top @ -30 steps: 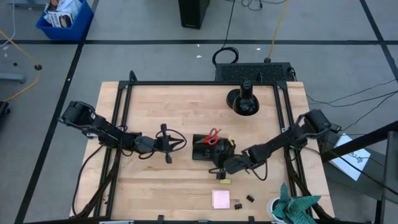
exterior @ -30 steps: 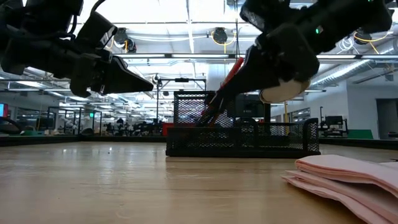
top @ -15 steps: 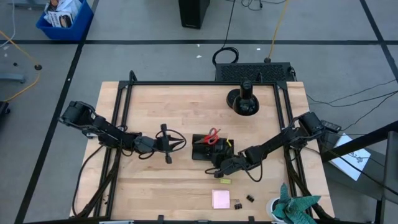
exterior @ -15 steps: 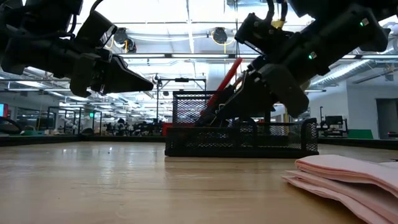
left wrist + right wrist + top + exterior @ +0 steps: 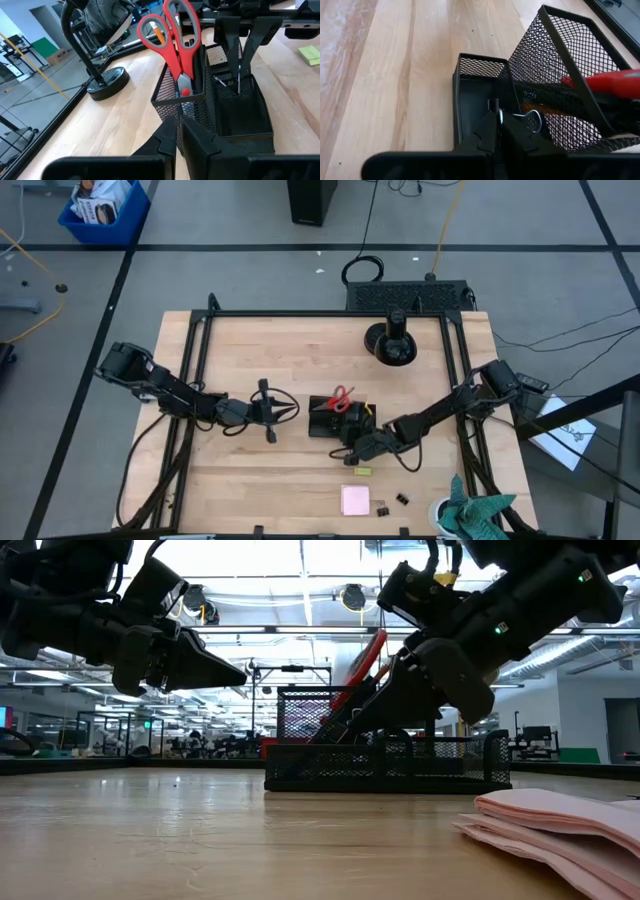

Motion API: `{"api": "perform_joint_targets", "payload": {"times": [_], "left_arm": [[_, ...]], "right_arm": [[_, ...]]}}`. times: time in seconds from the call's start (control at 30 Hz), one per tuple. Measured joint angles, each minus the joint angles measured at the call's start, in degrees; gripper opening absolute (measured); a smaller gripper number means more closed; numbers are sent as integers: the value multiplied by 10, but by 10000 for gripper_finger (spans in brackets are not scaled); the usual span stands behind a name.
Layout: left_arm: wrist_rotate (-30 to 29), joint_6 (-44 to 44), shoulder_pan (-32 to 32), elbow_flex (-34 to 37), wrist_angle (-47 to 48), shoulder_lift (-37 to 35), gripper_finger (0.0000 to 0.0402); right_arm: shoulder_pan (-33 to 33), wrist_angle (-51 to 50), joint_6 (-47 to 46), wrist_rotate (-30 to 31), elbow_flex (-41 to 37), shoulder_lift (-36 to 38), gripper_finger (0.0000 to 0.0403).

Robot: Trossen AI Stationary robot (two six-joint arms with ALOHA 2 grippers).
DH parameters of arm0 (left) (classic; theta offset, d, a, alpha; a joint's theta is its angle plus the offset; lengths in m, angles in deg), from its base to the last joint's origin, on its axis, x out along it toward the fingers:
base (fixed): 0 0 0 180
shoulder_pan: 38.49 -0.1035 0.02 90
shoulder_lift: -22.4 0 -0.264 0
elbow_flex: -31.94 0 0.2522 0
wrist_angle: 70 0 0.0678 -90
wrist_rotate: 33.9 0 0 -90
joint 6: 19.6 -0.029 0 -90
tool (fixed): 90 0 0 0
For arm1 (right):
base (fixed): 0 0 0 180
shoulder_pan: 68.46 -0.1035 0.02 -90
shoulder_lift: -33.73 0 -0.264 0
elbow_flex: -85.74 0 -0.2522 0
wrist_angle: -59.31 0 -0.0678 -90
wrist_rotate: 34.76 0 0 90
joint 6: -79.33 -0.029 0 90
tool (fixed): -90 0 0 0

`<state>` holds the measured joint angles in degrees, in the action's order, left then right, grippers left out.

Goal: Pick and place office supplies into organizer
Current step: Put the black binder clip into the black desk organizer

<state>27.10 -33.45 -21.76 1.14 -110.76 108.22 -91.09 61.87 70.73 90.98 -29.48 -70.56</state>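
A binder clip is pinched by its wire handle in the right gripper, directly over a low compartment of the black mesh organizer at the table's middle. Red-handled scissors are already stood in its taller cup. The drop-in step is judged in hand; release is called for next. The left gripper is held closed and empty beside the organizer. Whether the clip touches the floor cannot be made out.

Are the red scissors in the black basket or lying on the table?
In. The scissors stand handles-up in the basket's tall mesh cup.
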Motion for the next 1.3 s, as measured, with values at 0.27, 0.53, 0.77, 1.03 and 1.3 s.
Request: {"api": "perform_joint_targets", "payload": {"times": [0.27,0.53,0.77,1.03,1.3], "left_arm": [[0,0,0,0,0,0,31],[0,2,0,0,0,0,31],[1,2,0,0,0,0,31],[1,2,0,0,0,0,31],[3,1,0,0,4,0,31]], "right_arm": [[1,-6,-8,0,0,0,19],[0,-7,1,0,0,0,45],[-5,-4,22,2,0,0,80],[-9,-10,22,-13,-1,14,106],[-63,-58,22,-61,0,144,116]]}}
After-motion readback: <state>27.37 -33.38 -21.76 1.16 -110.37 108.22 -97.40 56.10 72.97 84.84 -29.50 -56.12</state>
